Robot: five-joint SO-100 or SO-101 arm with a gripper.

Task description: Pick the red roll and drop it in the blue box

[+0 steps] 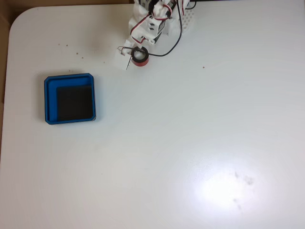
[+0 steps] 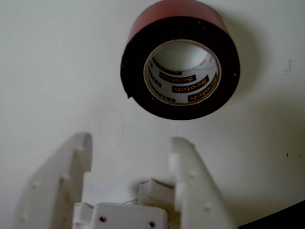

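Note:
The red roll (image 1: pixel 141 62) lies flat on the white table near the far edge, just below the arm. In the wrist view the red roll (image 2: pixel 135 76) shows its dark face, a red outer side and a pale printed core. It sits just beyond the tips of my gripper (image 2: pixel 133 142), slightly right of the gap. My white gripper (image 1: pixel 129 53) is open with nothing between its fingers (image 2: pixel 81 152). The blue box (image 1: pixel 69 77), a shallow square tray with a black floor, stands at the left of the fixed view, well apart from the roll.
Red and black cables (image 1: pixel 171 45) loop from the arm over the table beside the roll. The table's left edge and rounded corner (image 1: pixel 14 24) lie close to the box. The white tabletop (image 1: pixel 200 143) stretches wide to the right and front.

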